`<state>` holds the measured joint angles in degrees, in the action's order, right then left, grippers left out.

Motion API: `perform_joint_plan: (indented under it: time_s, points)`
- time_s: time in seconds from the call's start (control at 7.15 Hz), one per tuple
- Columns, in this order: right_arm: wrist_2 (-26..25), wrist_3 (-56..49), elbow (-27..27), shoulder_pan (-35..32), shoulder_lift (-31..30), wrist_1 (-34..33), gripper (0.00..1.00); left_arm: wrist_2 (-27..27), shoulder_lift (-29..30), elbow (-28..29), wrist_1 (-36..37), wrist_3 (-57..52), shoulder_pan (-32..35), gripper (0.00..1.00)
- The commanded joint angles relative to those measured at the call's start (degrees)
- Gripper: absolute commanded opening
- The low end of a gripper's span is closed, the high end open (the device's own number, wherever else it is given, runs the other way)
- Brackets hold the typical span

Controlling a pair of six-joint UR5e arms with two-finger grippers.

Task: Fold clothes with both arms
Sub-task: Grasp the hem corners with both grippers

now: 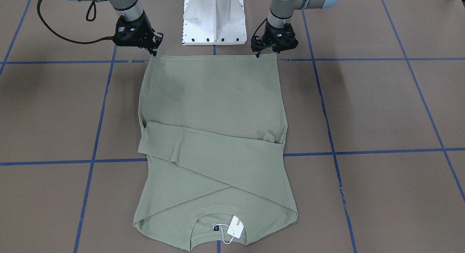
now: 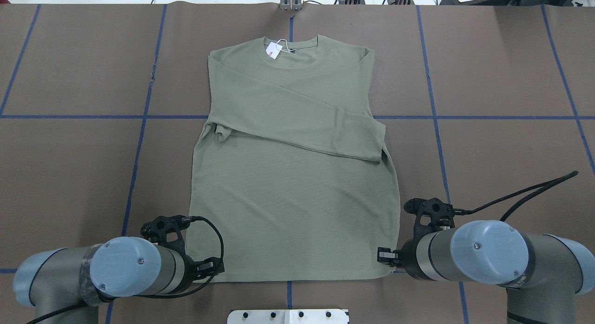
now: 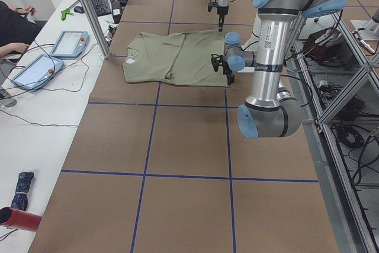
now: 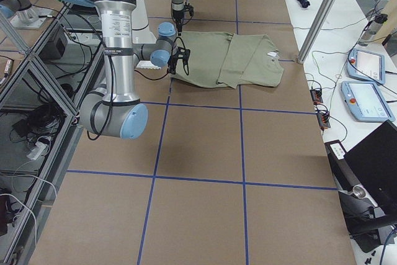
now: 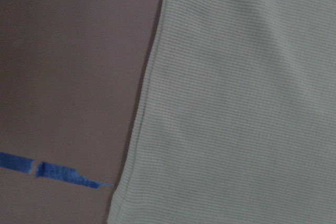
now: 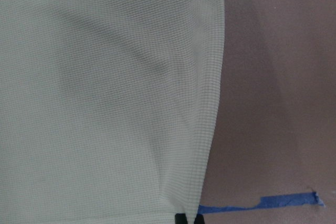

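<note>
The left gripper [image 1: 258, 52] points down at the shirt's [image 1: 214, 100] hem corner on the robot's left side. Its fingertips sit right at the cloth edge. The black fingers stand apart in the front-facing view, and the arm's blue joint cap [image 2: 123, 266] covers most of them from overhead. They are open and do not pinch the fabric. The left wrist camera shows only ribbed knit, brown table and a strip of blue tape [image 5: 58, 173], with no finger in frame.

The right gripper [image 1: 155, 47] stands at the opposite hem corner, and it is closed on the fabric. In its wrist view two dark fingertips poke in at the bottom edge, cut off, right at the shirt's side seam.

The sage-green shirt lies flat on the table [image 1: 381, 107] just in front of the white base pedestal [image 1: 213, 20]. Its hem is nearest the pedestal and its round neck is farthest away. One long sleeve [image 1: 218, 151] is folded slantwise across the body, covering the chest, and only a crumpled cuff [image 1: 270, 137] of the other sleeve peeks out. A white hang tag [image 1: 236, 227] with red print, too small to read, rests by the neckband.
</note>
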<state>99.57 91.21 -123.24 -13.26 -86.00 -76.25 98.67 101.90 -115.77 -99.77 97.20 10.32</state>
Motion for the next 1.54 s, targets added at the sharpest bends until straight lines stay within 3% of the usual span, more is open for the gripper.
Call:
perform_joint_plan:
  time_s: [0.0, 0.28, 0.7, 0.98, 1.26, 1.4]
  points:
    - [0.01, -0.07, 0.02, -0.01, 0.04, -0.04, 0.0, -0.23, -0.21, 1.42, 0.01, -0.08, -0.04, 0.92]
    - [0.01, -0.07, 0.11, -0.1, -0.05, -0.04, 0.0, -0.23, -0.3, 1.51, 0.01, -0.08, 0.13, 0.84]
    - [0.01, -0.07, 0.11, -0.53, -0.05, -0.04, 0.0, -0.23, -0.39, 1.34, 0.01, -0.08, 0.31, 0.44]
    - [0.18, -0.24, 0.11, -0.8, -0.14, -0.04, 0.0, -0.23, -0.47, 0.9, 0.1, -0.17, 0.49, 0.29]
    - [0.18, -0.33, 0.11, -0.97, -0.22, -0.04, 0.0, -0.23, -0.39, 0.64, 0.1, -0.17, 0.49, 0.21]
    - [0.27, -0.42, 0.2, -1.06, -0.22, -0.12, 0.0, -0.23, -0.39, 0.55, 0.1, -0.17, 0.49, 0.1]
